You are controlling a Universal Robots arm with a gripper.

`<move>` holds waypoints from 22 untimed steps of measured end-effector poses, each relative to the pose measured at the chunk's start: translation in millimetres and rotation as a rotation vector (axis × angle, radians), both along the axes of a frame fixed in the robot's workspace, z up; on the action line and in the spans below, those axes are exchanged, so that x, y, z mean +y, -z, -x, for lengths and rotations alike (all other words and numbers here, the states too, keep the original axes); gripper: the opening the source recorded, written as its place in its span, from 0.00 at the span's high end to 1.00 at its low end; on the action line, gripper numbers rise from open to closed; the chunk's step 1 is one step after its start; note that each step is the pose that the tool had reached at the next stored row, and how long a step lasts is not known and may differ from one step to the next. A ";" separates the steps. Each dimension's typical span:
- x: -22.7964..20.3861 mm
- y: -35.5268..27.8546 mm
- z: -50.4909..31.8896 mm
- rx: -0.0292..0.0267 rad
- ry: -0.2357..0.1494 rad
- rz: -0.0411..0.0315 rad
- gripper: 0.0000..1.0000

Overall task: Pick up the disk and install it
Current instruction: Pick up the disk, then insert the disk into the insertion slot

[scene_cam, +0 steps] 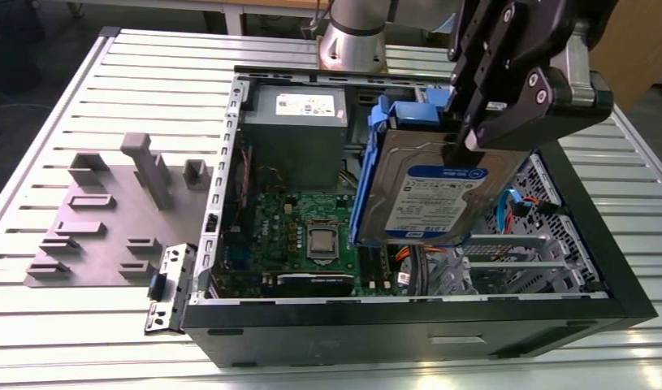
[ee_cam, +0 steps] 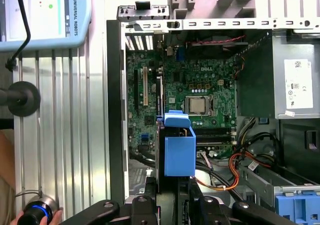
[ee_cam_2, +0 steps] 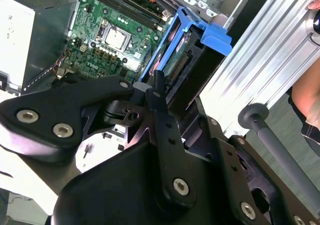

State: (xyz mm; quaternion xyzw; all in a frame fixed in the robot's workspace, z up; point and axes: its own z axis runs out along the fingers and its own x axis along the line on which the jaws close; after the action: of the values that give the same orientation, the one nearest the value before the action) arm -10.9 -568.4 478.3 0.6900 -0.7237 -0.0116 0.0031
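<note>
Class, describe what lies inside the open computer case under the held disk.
Below the disk, gripped by the fingers, lie the green motherboard, its processor and orange cables. The board directly behind the disk is covered.

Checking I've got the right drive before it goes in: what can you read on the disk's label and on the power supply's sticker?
Disk label, white and blue: several lines of print, too small to read.
Power supply sticker, white: print and marks, too small to read.
Nothing on either can be quoted.
</note>
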 end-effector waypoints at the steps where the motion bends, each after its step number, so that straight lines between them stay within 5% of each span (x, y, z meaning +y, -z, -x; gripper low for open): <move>1: 0.0 0.1 -1.3 0.0000 0.000 0.0000 0.65; 22: 0.0 4.0 -39.9 0.0000 0.000 0.0001 0.65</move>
State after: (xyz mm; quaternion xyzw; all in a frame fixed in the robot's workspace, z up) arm 29.1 -568.4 474.3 0.6900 -0.7237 -0.0116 0.0031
